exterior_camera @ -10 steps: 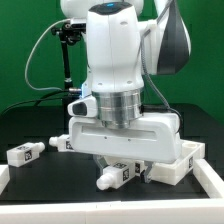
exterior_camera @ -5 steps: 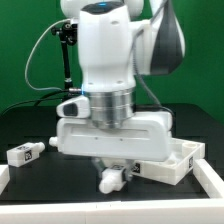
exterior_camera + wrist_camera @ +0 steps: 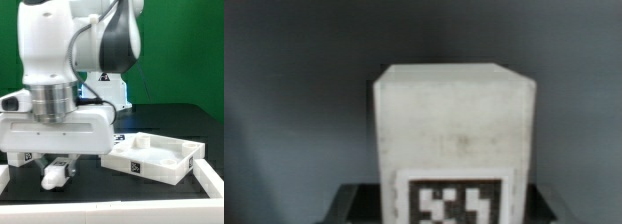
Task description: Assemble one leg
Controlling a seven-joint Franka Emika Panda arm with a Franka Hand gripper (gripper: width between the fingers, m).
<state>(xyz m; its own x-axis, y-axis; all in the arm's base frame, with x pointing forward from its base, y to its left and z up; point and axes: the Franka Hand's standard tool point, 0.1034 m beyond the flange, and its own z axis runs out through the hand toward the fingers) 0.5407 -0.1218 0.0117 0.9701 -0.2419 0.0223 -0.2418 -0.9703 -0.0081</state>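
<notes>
Exterior view. The arm [image 3: 50, 50] stands on the exterior view's left, wrist pointing straight down over the black counter [image 3: 165, 115]. The claw [image 3: 56, 170] hangs low, just above the counter. The leg [image 3: 50, 180] sits between its fingers, and the claw is closed narrow onto it. The leg's rounded white end pokes out below the claw body and looks slightly tilted. Whether that end touches the counter cannot be told from here.

The square panel [image 3: 155, 155], white with raised rims, lies flat on the counter on the exterior view's right, apart from the claw and leg. A panel tag [image 3: 133, 166] shows on its near rim. A small tag [image 3: 29, 157] peeks out under the claw body on the exterior view's left; the part that carries it is hidden.

Wrist view. The leg fills the middle of the picture as a chunky white block against a dark grey blur. A black-and-white leg tag [image 3: 455, 200] is on the face toward the camera. The fingers are too dark to make out here.
</notes>
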